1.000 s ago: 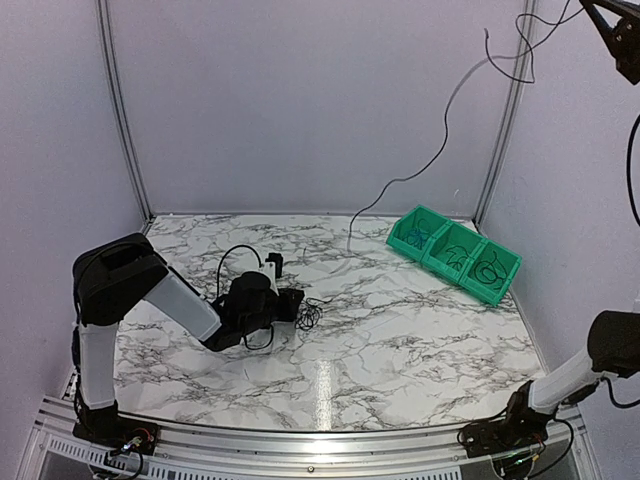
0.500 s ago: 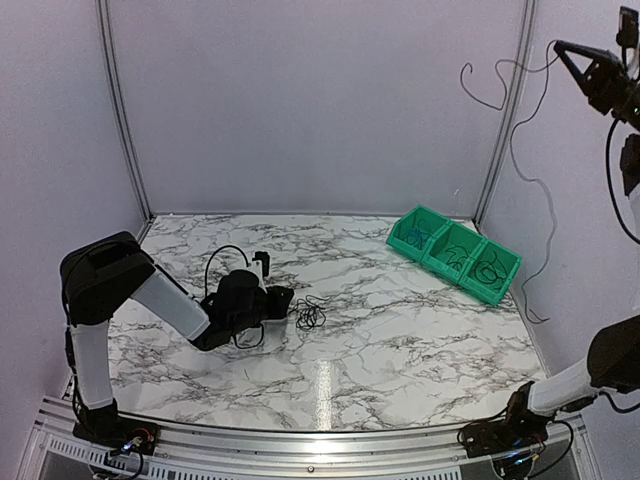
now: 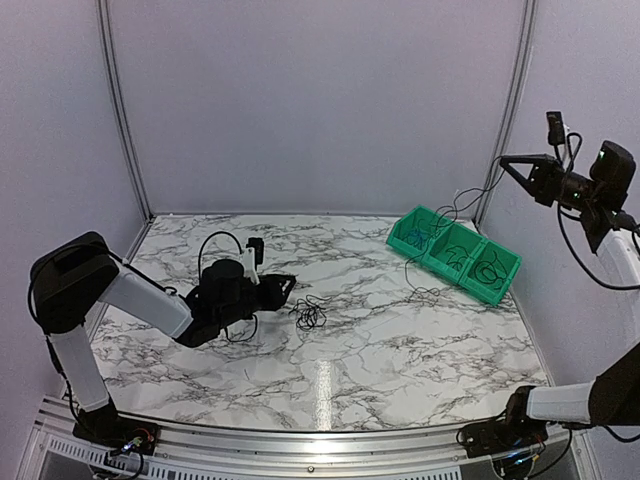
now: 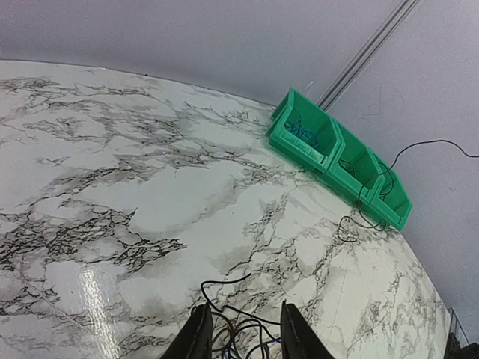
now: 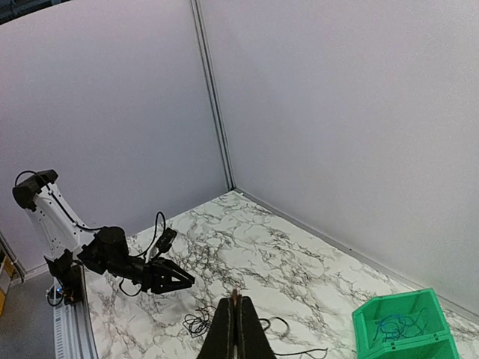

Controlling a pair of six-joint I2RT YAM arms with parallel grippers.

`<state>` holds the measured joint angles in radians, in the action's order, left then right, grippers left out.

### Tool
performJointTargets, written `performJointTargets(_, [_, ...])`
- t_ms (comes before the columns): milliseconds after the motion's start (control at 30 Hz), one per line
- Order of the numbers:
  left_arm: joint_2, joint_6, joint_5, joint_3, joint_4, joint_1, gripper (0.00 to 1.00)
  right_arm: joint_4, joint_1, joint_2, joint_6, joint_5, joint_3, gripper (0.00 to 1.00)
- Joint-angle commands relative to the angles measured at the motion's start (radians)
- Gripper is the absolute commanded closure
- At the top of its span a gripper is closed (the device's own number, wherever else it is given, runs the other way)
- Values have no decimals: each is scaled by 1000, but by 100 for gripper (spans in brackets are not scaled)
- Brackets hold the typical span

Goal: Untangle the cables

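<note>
The wad of cables [image 3: 310, 316] is seen lying on the marble surface [image 3: 400, 345], left of its middle, as a loose tangle of thin black loops. In the left wrist view a blue strand [image 4: 258, 348] is made out among the black ones. The wad is met just in front of the left tool [image 3: 283, 284], which is held low over the surface and pointed toward it. In the left wrist view the two fingers [image 4: 199, 333] are seen spread apart, with some of the loops lying in the gap between them; no pinch on them is shown.

A single black cable [image 3: 455, 200] is pinched by the right tool [image 3: 507, 161], which is raised high at the right side, well apart from the wad. In the right wrist view its fingers [image 5: 224, 333] are pressed together. From there the cable is draped down over the green bin [image 3: 440, 268], and its free end is laid in a small curl [image 3: 425, 293] on the surface just beside the bin's near wall.

The bin is divided into three compartments and is set at an angle near the far right corner. Thin wires are seen in the compartments, a blue one in the leftmost.
</note>
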<state>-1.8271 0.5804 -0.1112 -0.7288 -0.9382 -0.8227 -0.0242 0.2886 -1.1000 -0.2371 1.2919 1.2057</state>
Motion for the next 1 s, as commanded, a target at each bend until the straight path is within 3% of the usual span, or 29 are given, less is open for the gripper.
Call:
performJointTargets(0, [48,-3,30,15,-3,1,67,-74,-18,9,124,-38,6,100])
performJointTargets(233, [113,-23,73,26,93,0,65,48,-22,-83,64,-131,81,100])
performJointTargets(433, [122,-15,108,22,202,-1,65,76,-20,-208,-23,-187,275,100])
performJointTargets(633, [101,4,135,48,207,-3,65,-21,9,-340,23,-250,553,100])
performJointTargets(967, [82,3,149,50,206,-3,63,68,125,-548,-119,-321,825,100])
